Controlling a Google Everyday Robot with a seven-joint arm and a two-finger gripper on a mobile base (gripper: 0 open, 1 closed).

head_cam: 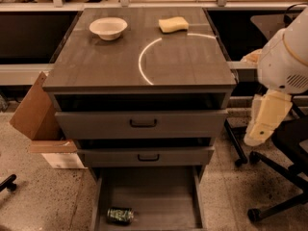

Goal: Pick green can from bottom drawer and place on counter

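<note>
The green can (120, 215) lies on its side near the front left of the open bottom drawer (163, 196), close to the left wall. No grasp has been made. Above it, the two upper drawers (143, 124) stand partly pulled out, their fronts overhanging the back of the tray.

The robot's gripper (259, 129) hangs at the right of the cabinet, level with the upper drawers and well apart from the can. Whether its jaws are apart or together cannot be told from this view.

To do the reach well, the arm would likely need to swing left and descend in front of the upper drawer fronts, not under them. It should then come down over the can's rounded side, with the jaws set across its width so it cannot roll away. The left wall leaves little room on that side, so a centred approach looks safest.

Beyond, the counter (187, 66) offers bare space around its white arc (143, 57). A white bowl (108, 28) and a yellow sponge (173, 24) sit toward the far edge.
</note>
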